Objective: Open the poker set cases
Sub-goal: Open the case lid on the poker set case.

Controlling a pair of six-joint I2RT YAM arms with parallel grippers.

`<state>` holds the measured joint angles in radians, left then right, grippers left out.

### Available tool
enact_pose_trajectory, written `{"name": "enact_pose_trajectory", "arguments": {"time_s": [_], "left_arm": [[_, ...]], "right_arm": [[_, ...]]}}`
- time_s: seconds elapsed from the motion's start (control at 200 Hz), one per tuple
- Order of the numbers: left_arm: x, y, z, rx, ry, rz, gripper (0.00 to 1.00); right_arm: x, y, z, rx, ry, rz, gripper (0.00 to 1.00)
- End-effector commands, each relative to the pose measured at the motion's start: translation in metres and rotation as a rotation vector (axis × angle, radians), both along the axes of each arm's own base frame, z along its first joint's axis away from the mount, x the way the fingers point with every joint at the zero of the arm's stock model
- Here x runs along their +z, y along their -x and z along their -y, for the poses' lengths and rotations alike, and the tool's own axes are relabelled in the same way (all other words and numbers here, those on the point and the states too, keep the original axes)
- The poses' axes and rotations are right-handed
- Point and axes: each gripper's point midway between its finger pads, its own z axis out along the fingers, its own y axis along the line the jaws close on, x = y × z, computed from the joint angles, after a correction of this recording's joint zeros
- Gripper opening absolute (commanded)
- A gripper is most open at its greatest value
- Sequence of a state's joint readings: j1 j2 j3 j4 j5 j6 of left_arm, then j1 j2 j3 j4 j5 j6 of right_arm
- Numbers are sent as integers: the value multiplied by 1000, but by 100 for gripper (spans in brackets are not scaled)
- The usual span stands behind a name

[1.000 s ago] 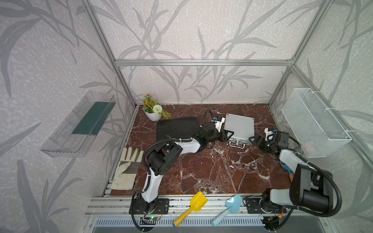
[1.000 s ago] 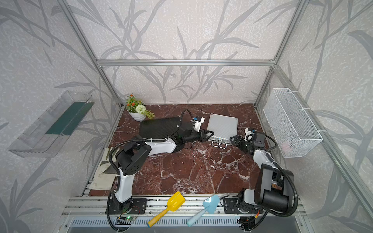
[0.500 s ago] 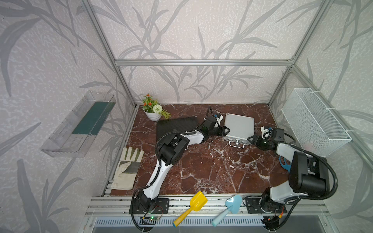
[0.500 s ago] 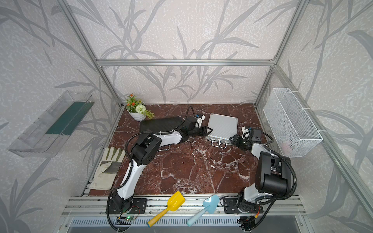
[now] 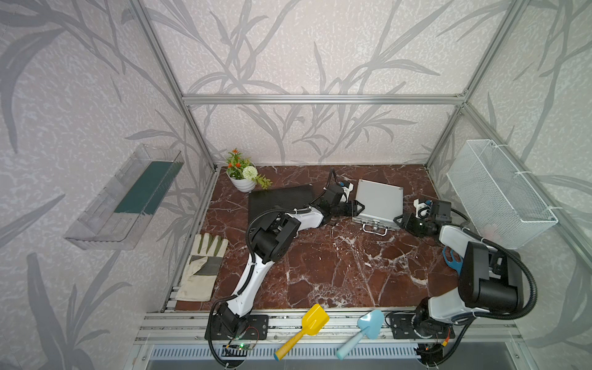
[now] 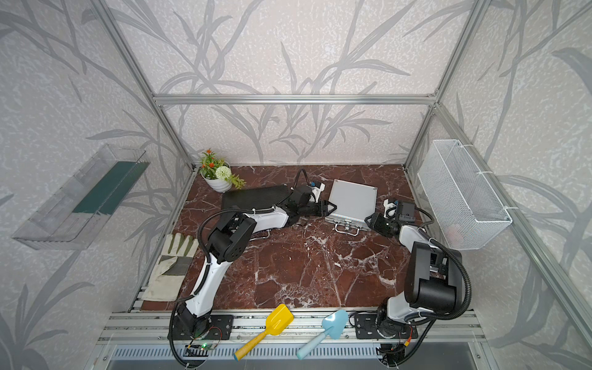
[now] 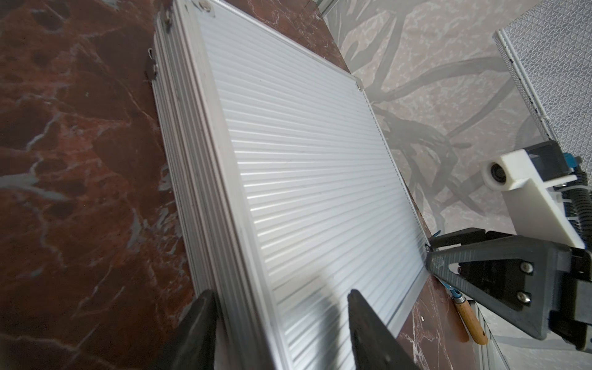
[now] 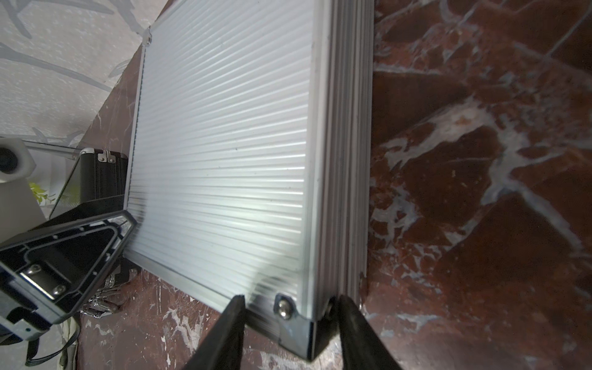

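Back of red marble tabletop (image 5: 336, 266) | ribbed silver aluminium case (image 5: 379, 200), lid shut | right claw (image 8: 289, 304) pinching its near corner | left claw (image 7: 278, 299) straddling its edge, grip unclear

This is a robot test cell, as in a laboratory, not a real home. Bare silver aluminium frame bars (image 5: 320, 99) hold flat walls covered with grey leaf-pattern wallpaper (image 5: 320, 48). The floor is a red-brown marble-pattern board (image 5: 336, 266).

A white-and-black left robot arm (image 5: 253, 282) and right robot arm (image 5: 487, 278) are bolted, with loose cables, on a slotted aluminium rail (image 5: 179, 326).

The props do not belong together:
- A white pot of artificial flowers (image 5: 243, 179) stands on the side of the left gripper (image 5: 360, 206).
- A white wire basket (image 5: 499, 192) hangs on the wall near the right gripper (image 5: 397, 221).
- A clear plastic wall shelf (image 5: 125, 198) and a cream work glove (image 5: 201, 266) are well apart from both grippers.
- A yellow toy shovel (image 5: 315, 318) and a light blue toy shovel (image 5: 371, 323) lie on the rail between the arm bases.
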<state>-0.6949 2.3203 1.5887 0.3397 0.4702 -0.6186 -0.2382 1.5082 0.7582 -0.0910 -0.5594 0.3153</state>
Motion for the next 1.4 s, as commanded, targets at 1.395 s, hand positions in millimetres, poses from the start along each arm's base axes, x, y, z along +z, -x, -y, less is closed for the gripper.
{"name": "enact_pose_trajectory", "arguments": {"time_s": [1.395], "left_arm": [[179,5,70,-180,264,119,55]], "right_arm": [[175,-19,16,-48,40,337,70]]}}
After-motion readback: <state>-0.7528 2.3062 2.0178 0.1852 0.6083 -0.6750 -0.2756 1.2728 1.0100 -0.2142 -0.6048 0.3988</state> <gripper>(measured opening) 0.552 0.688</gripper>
